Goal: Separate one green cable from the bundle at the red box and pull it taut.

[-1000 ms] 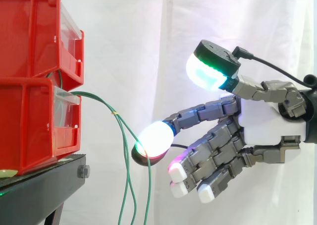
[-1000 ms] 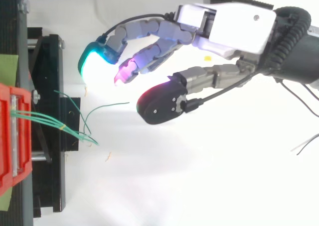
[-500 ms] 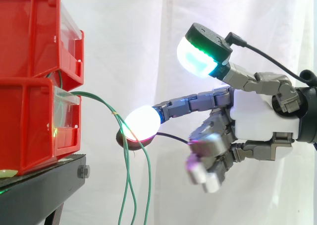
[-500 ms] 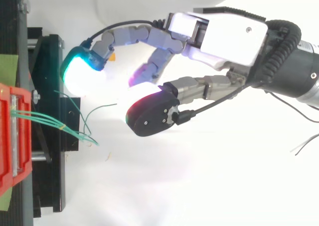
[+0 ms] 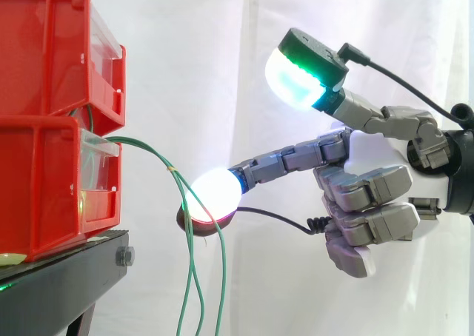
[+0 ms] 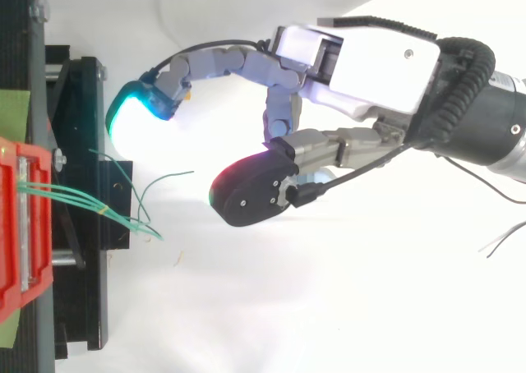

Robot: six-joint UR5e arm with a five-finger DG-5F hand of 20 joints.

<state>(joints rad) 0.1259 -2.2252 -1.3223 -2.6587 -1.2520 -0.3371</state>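
Green cables (image 5: 148,148) thin, floppy, slippery: you'd pinch one strand just beyond red box (image 5: 37,195). Hand (image 6: 370,57) pinch spread wide, nothing held.

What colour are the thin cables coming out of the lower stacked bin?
Green; the thin cables show best in the side view, leaving the lower red bin.

Two red bins (image 5: 44,121) sit on a black stand (image 5: 67,273) before a white curtain (image 5: 192,69), thin green cables (image 5: 189,269) trail out, and the grey-and-white hand (image 5: 381,158) glows white edged with red on one fingertip (image 5: 215,192), cyan-green on another.
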